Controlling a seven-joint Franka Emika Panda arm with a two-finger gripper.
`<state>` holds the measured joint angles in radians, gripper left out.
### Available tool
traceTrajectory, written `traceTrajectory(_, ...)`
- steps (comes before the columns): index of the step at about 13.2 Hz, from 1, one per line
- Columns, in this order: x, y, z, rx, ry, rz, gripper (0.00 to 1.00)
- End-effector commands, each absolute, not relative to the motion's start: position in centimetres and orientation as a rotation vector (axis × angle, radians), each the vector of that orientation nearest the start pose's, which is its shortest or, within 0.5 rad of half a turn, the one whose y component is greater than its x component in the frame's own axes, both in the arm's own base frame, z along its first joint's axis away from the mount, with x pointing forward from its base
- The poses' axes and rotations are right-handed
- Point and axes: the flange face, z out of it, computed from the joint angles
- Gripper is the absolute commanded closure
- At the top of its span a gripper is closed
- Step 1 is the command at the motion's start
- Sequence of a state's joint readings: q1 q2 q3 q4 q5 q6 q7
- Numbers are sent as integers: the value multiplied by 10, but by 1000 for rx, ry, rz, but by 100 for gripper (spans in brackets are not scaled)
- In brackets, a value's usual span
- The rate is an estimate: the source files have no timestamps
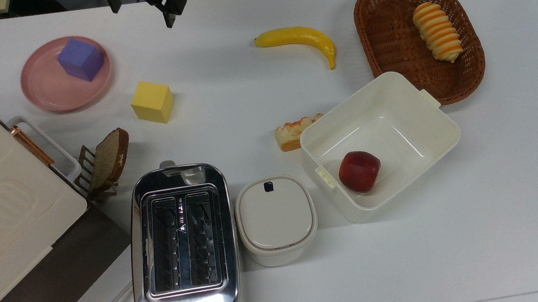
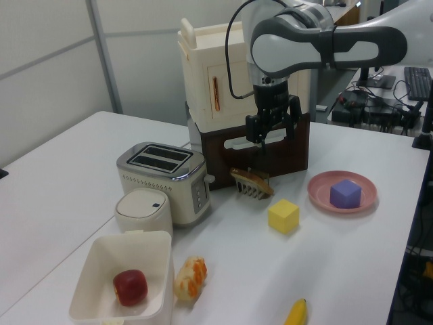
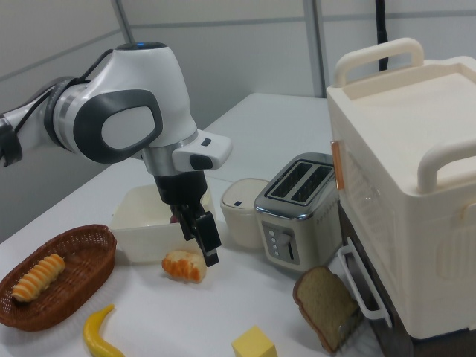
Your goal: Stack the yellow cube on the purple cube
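The yellow cube (image 1: pixel 152 102) is a plain matte block with sharp edges, seen resting flat on the white table (image 1: pixel 244 104), turned slightly so a corner faces the table's near edge in the top view. It lies just beside the pink plate (image 1: pixel 46 96), on which the purple cube (image 1: pixel 80 59), a matte violet-blue block of similar size, is set; the two cubes are apart. Both are found toward the table's far left part in the top view.

A slice of bread (image 1: pixel 110 158) in a rack is seen near the yellow cube, with a chrome toaster (image 1: pixel 183 248) and a lidded white pot (image 1: pixel 276 219) closer to the near edge. A banana (image 1: pixel 299 39), a wicker basket (image 1: pixel 389 45) holding a striped pastry (image 1: pixel 437 31), and an open white box (image 1: pixel 437 130) with a red apple (image 1: pixel 360 171) are spread to the top view's right. A cream appliance (image 1: pixel 3 206) occupies the left edge. Grey partition walls are seen behind.

The gripper (image 2: pixel 272 133) is held in the air above the table's far edge, well apart from the yellow cube and above it. The jaws are fully open and nothing is held.
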<state>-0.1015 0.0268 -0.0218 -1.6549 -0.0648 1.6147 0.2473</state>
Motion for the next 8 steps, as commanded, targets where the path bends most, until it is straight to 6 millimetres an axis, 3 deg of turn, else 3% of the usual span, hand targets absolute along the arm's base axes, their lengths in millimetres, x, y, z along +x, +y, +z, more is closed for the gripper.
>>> traceTrajectory(1,546,-76,570,-3180,437,190,0)
traceTrajectory(8,550,-76,564,-3180,434,198,0)
